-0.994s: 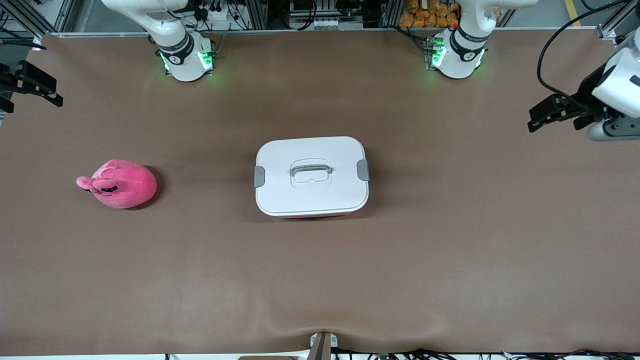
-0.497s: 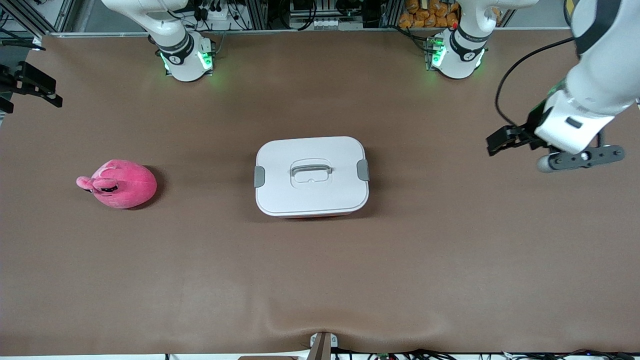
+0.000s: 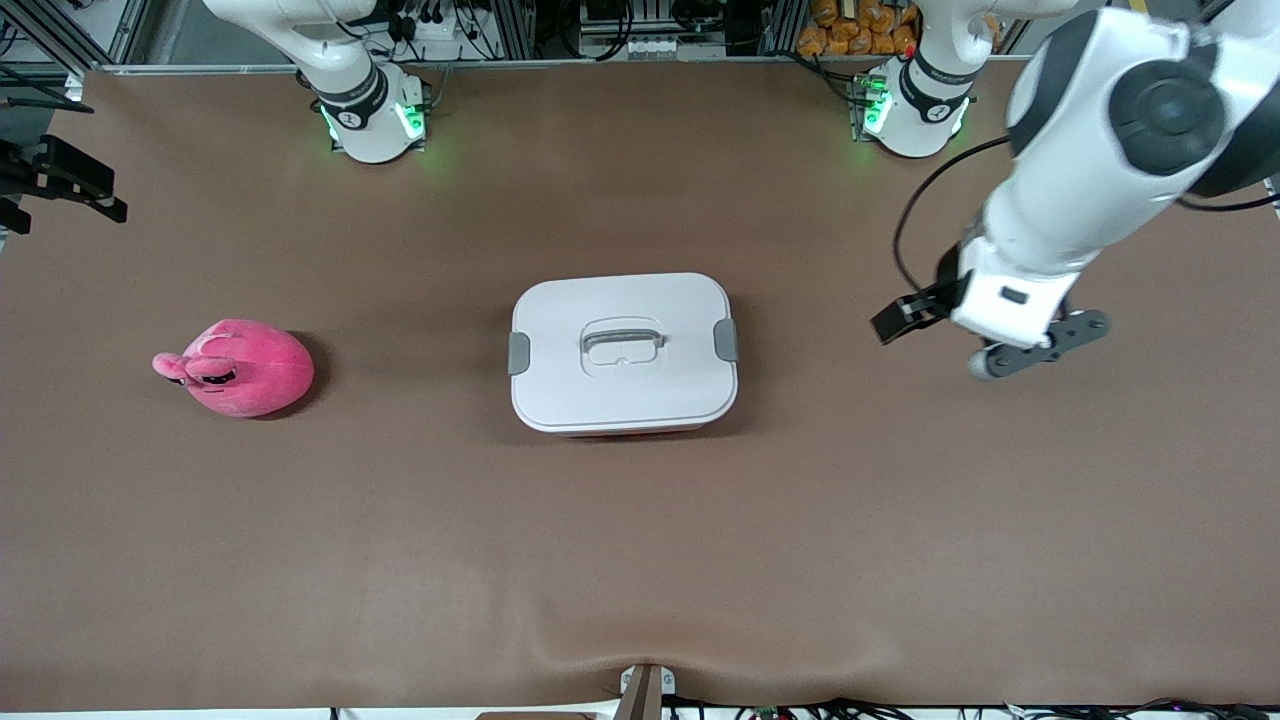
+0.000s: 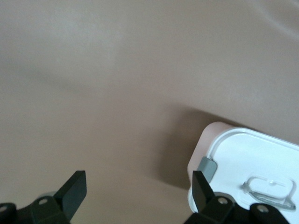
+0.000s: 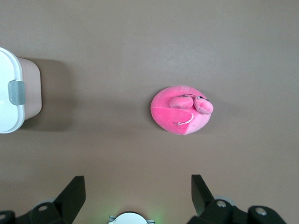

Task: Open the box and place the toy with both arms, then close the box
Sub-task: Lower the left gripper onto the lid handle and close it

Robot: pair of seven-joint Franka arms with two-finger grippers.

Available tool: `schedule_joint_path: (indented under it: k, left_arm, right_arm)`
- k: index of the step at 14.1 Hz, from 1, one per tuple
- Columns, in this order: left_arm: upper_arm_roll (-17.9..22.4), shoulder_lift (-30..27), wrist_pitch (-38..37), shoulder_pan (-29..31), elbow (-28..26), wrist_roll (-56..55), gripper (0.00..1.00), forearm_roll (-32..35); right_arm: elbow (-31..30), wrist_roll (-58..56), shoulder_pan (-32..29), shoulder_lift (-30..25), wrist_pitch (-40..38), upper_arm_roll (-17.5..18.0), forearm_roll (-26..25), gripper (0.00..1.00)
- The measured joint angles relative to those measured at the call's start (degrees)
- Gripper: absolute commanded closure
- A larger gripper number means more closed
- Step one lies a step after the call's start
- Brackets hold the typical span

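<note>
The box [image 3: 622, 350] stands shut mid-table, its white lid with the grey handle [image 3: 622, 340] on and both grey clips down. The hot-pink toy [image 3: 235, 368] lies toward the right arm's end of the table. My left gripper [image 3: 905, 318] is open and empty over bare table, beside the box at the left arm's end. The left wrist view shows the open left gripper [image 4: 138, 191], the box corner [image 4: 252, 154] and a clip [image 4: 207, 166]. My right gripper [image 3: 65, 180] waits at the right arm's end of the table. It is open [image 5: 138, 193] and high over the toy [image 5: 182, 109] and box edge [image 5: 9, 93].
The two green-lit arm bases [image 3: 370, 115] [image 3: 910, 110] stand along the table's back edge, with cables and rack gear past them. A small grey mount [image 3: 645, 690] sits at the table's front edge. The brown table mat [image 3: 640, 550] has a slight ripple near that mount.
My left arm has swung in from the left arm's end of the table toward the box. The right gripper, box and toy have hardly moved.
</note>
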Motion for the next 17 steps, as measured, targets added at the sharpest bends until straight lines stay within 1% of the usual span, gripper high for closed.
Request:
schedule_joint_path:
  k: [5, 10, 17]
  left_arm:
    - [-0.2, 5.04, 8.24, -7.15, 0.4, -19.46, 0.0, 0.0]
    - [-0.27, 10.31, 11.4, -12.91, 3.55, -35.25, 0.0, 0.0]
    - [-0.21, 15.6, 17.3, -20.95, 4.49, -56.4, 0.0, 0.0]
  right_arm:
    - [0.02, 0.0, -0.3, 0.11, 0.01, 0.0, 0.0, 0.0]
    - [0.03, 0.0, -0.66, 0.23, 0.01, 0.0, 0.0, 0.0]
    - [0.03, 0.0, -0.73, 0.54, 0.01, 0.0, 0.0, 0.0]
